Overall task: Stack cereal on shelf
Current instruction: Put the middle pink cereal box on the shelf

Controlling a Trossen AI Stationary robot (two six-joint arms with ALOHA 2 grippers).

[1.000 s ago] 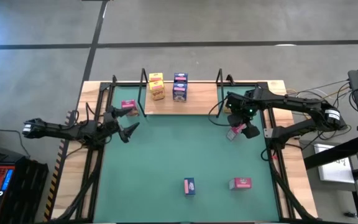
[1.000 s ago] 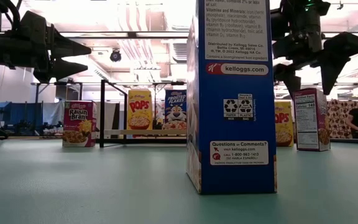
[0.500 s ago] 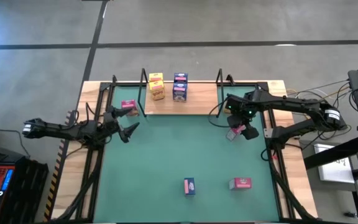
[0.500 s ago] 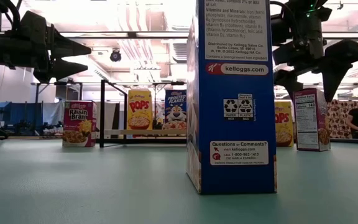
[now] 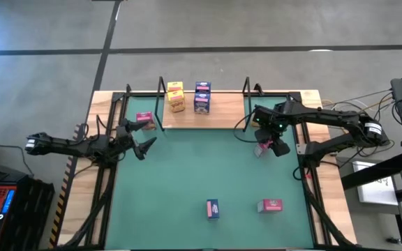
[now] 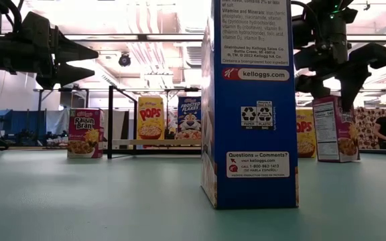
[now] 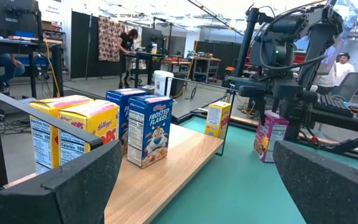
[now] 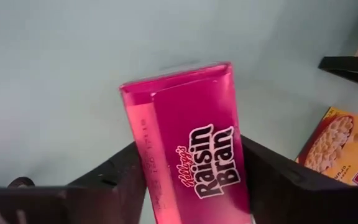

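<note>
While my left gripper [image 5: 139, 138] waits spread open, I see my right gripper [image 5: 269, 145] clamped on a pink Raisin Bran box [image 8: 191, 149], tilted on the green mat [image 5: 187, 174]

Four boxes [image 5: 188, 97] stand on the shelf [image 5: 222, 115]; one box [image 5: 144, 118] lies left of it, two boxes [image 5: 241, 207] sit on the mat [image 5: 187, 167] near the front

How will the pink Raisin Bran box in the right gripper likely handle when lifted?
The pink Raisin Bran box looks like thin cardboard, so probably light and somewhat crushable. The right gripper pinches its broad faces and it already leans, so it may swing or slip.
</note>
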